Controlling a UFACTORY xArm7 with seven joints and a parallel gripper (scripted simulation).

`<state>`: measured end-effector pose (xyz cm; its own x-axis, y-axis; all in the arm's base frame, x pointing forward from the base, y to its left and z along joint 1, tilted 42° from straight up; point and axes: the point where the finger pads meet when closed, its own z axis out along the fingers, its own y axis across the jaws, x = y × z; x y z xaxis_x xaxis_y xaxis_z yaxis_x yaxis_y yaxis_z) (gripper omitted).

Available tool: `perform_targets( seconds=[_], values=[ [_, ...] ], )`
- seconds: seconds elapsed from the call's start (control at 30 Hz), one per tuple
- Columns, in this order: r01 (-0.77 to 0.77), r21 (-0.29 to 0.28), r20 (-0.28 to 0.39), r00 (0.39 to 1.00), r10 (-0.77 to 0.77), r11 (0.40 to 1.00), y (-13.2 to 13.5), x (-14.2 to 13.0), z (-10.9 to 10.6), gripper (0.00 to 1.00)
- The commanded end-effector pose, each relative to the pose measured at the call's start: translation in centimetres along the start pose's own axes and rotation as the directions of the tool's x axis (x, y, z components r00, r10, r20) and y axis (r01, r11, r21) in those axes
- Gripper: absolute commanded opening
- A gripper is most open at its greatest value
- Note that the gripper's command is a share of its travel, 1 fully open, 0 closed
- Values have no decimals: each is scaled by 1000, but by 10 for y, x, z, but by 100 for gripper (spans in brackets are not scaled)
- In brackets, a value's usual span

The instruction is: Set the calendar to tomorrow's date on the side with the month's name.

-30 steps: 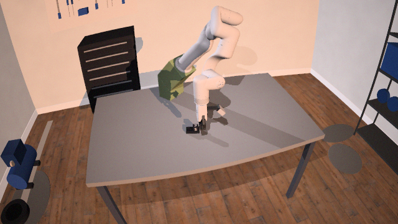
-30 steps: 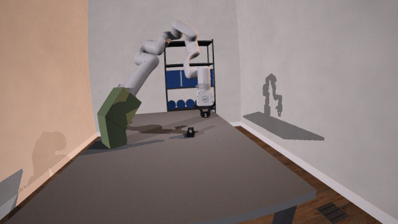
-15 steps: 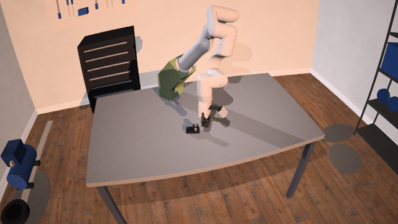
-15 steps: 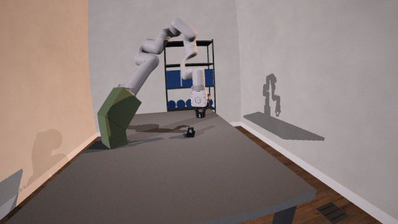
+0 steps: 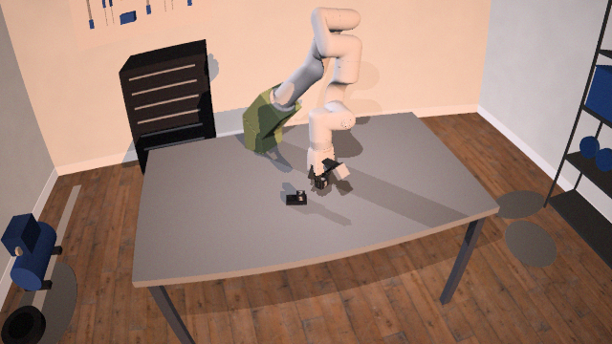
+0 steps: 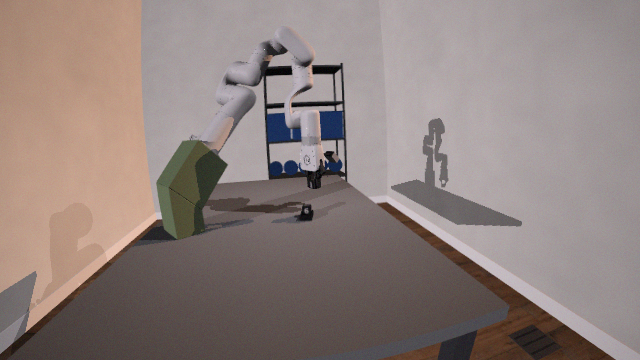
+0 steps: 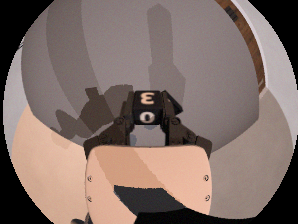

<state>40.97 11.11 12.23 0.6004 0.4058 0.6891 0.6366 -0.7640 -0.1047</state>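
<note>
Pincer with one numbered cube, raised above the bench; tray and second cube below.

Pincer [image 5: 320,182] [image 6: 314,181] [image 7: 147,99], one, black: partly closed, gripping a black cube [image 7: 147,106] between its fingers; pale digits on two faces, a 3-like figure and a 0. Tray [image 5: 291,201] [image 6: 304,218], one, dark: flat on the grey bench [image 5: 215,215] [image 6: 280,280] [image 7: 210,55], near the pincer but apart from it. Second cube [image 5: 300,195] [image 6: 306,210], one: at one end of the tray; digit too small to read.

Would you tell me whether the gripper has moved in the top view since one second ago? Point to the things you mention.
Yes: the gripper [image 5: 321,182] [image 6: 314,181] [image 7: 147,99] has moved rightward and slightly up in that picture, away from the calendar tray [image 5: 296,203] [image 6: 305,219].
</note>
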Motion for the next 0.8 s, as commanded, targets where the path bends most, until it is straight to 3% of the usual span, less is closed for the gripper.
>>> perform_targets(
  seconds=[0.0,0.23,0.77],
  values=[
    [-172,-9,21,985,172,985,-13,-4,-5,29],
    [-337,-20,24,941,337,941,-26,-10,-9,29],
    [-341,-20,25,940,341,940,-26,-10,-9,29]
  ],
)
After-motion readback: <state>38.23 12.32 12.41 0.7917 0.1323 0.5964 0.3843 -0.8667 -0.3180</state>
